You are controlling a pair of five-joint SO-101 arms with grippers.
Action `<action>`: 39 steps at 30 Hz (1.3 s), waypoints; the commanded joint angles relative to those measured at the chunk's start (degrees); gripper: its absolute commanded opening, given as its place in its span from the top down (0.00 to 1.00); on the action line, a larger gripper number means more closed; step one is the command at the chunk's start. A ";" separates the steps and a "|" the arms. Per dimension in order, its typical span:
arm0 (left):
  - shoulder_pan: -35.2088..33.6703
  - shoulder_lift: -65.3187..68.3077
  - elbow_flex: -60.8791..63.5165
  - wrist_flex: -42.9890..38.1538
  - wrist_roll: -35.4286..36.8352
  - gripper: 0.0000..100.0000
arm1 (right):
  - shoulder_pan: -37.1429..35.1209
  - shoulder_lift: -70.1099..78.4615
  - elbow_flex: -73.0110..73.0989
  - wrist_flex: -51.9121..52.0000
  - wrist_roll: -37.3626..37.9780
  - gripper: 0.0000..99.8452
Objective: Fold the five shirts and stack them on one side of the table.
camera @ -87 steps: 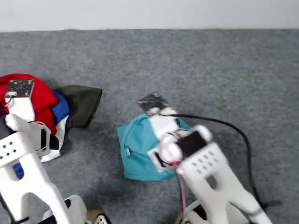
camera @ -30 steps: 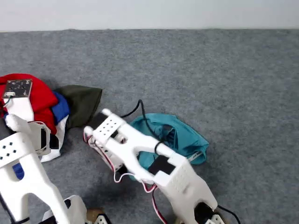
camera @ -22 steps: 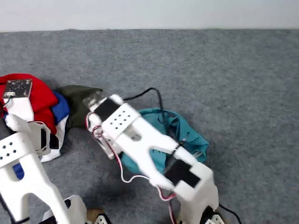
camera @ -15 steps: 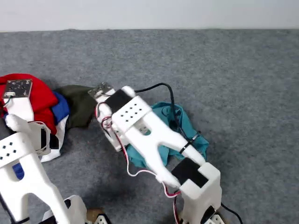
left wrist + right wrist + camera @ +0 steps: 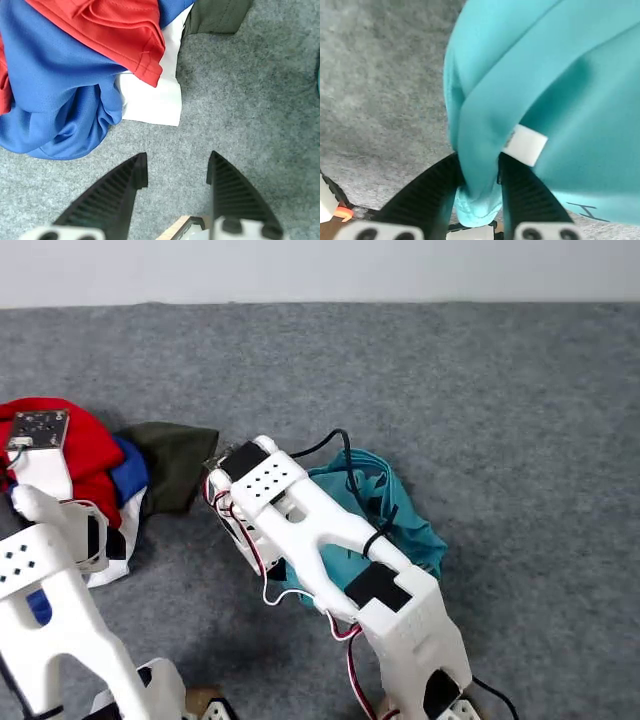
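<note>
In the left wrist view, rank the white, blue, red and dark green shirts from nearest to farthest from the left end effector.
From the left end effector:
1. white shirt, just ahead of its open jaws.
2. blue shirt, beside the white one.
3. red shirt, lying on top of the blue.
4. dark green shirt, beyond the white, at the pile's far side.

Two white arms, one gaping and one clamped.
The left arm (image 5: 45, 590) rose from the near left corner with its wrist tipped downward. Its gripper (image 5: 177, 162) hung with the black ribbed jaws spread wide and nothing between them. The right arm (image 5: 330, 550) stretched low from its base at the near edge, slanting away and to the left, wrist angled down. Its gripper (image 5: 477, 167) had the jaws drawn close together, pinching a fold of the teal shirt (image 5: 560, 75).
</note>
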 commanded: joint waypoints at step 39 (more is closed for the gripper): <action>0.09 -1.93 -15.16 0.62 0.53 0.79 | 9.89 -53.58 4.75 2.51 28.66 0.99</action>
